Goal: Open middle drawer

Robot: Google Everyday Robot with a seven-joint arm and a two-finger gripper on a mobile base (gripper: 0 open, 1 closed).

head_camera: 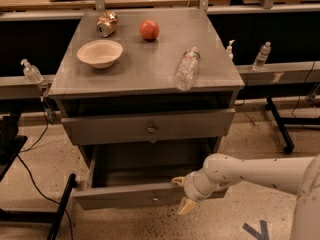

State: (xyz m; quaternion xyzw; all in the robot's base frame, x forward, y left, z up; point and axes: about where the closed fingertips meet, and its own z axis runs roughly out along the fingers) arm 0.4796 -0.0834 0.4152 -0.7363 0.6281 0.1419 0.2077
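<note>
The middle drawer [120,198] is a grey metal drawer with a long flat front and a small round knob [155,198]. It stands pulled out from the grey cabinet, low in the camera view, and its dark inside shows behind the front. My gripper [182,194] is at the right part of that front, to the right of the knob. Its yellowish fingertips [186,207] are spread, one above the front's top edge and one in front of it. The white arm reaches in from the right.
The drawer above [110,129] is shut, with its own knob. On the cabinet top [150,64] are a bowl [100,52], a can [106,24], an apple [149,29] and a lying plastic bottle [186,69]. A black stand leg [62,209] is on the floor at left.
</note>
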